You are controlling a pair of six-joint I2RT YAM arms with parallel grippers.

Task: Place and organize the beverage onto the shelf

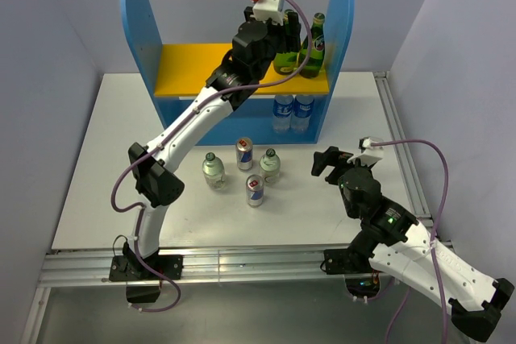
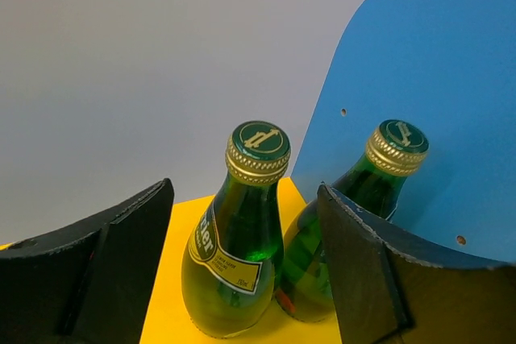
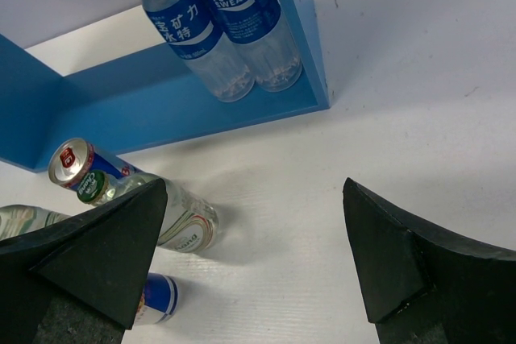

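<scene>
Left pincer (image 2: 243, 199) spread around green bottle (image 2: 238, 239) set on shelf's (image 1: 141, 22) yellow board (image 1: 189, 70), right pincer (image 3: 254, 199) spread idle; I judge placement done, next I back out for a can (image 1: 255, 190).

High rear overview, close wrist views, common shelf (image 1: 139, 30).

My table (image 1: 97, 199): shelf (image 1: 139, 30), two clear bottles (image 1: 213, 171), two cans (image 1: 245, 153). Top board (image 1: 189, 70): two green bottles (image 1: 313, 52); bottom: two blue-label bottles (image 1: 292, 112).
</scene>
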